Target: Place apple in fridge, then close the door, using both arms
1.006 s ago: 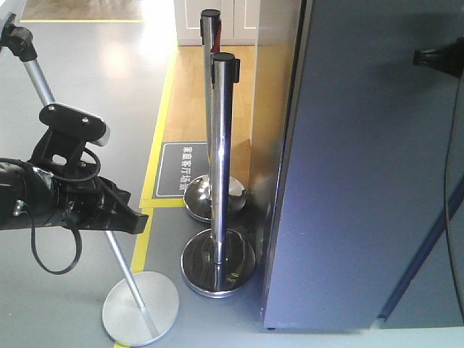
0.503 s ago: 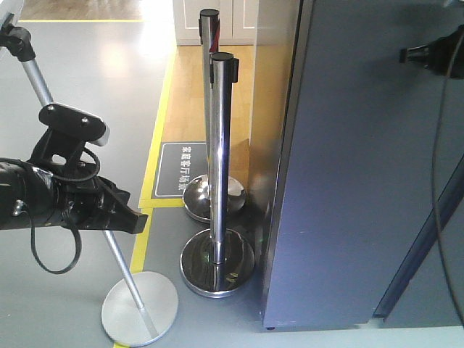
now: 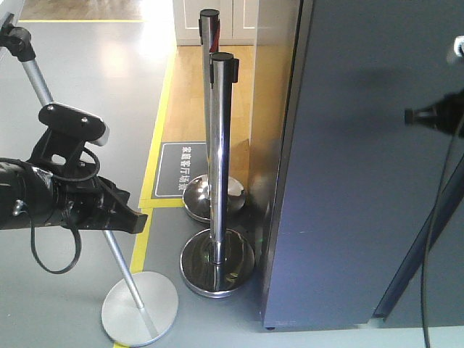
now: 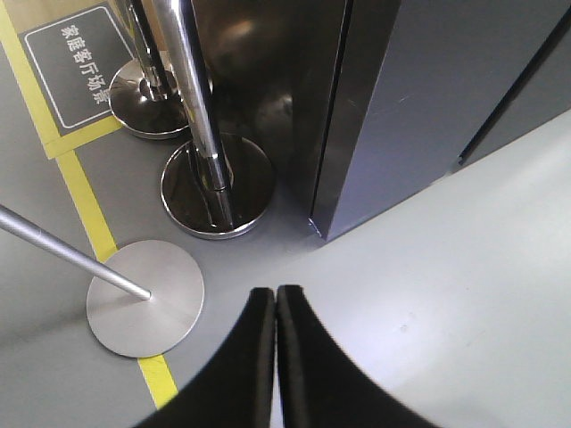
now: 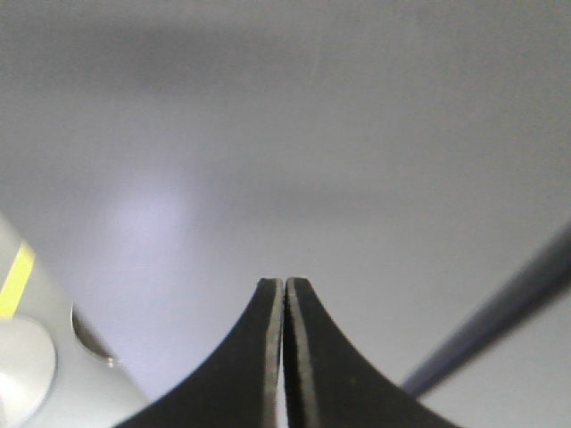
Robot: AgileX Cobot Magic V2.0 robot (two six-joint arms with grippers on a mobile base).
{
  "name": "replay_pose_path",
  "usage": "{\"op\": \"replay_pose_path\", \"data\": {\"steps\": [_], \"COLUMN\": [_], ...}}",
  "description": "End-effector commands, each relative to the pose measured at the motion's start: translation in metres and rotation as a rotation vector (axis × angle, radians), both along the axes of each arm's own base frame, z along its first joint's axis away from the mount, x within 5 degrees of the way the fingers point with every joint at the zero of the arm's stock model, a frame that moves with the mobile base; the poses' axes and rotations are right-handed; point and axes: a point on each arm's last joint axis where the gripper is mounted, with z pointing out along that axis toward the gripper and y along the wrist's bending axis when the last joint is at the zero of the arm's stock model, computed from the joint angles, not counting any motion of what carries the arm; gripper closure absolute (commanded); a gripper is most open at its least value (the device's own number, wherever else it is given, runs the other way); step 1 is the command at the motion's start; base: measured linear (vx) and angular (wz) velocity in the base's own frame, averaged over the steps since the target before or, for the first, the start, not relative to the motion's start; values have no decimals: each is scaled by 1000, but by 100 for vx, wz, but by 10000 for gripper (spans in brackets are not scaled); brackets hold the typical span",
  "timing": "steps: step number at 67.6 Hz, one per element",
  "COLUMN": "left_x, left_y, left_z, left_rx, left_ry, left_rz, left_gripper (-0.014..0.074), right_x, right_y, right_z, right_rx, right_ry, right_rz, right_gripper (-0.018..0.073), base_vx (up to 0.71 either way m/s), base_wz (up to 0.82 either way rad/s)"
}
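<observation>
At right of the front view: door [image 3: 362, 181], dark grey outer face toward the camera, apparently shut against the fridge [image 3: 274, 109]. Right gripper [image 3: 410, 115], fingers pressed together, empty, close to the door face. Left gripper [image 4: 275, 299], fingers together, empty, hanging above grey floor. Apple: not visible, presumably inside. Judged stage: door shut, right arm moving away after the push.

Front view high, facing door [image 3: 362, 181], wrist views close, sharing it.
</observation>
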Motion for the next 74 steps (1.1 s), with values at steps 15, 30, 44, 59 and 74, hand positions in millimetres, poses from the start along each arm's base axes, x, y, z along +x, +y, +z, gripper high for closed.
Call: {"op": "replay_pose_path", "data": {"steps": [15, 30, 44, 59, 74], "left_x": [1, 1, 1, 1, 1], "left_y": [1, 1, 1, 1, 1], "left_z": [19, 19, 19, 19, 19], "left_rx": [-52, -52, -52, -52, -52], "left_ry": [-92, -92, -92, -92, -92], "left_rz": [12, 12, 12, 12, 12], "left_gripper": [603, 603, 603, 603, 603], "right_x": [-84, -139, -195, -248, -281], "right_y": [30, 63, 47, 45, 43], "right_z": [9, 13, 22, 24, 6], "right_rx": [-16, 14, -35, 19, 32], "right_ry": [-71, 29, 168, 57, 69], "right_rz": [75, 220, 95, 96, 103], "right_gripper": [562, 562, 562, 562, 562], "base_vx": [0, 0, 0, 0, 0], "base_wz": [0, 0, 0, 0, 0]}}
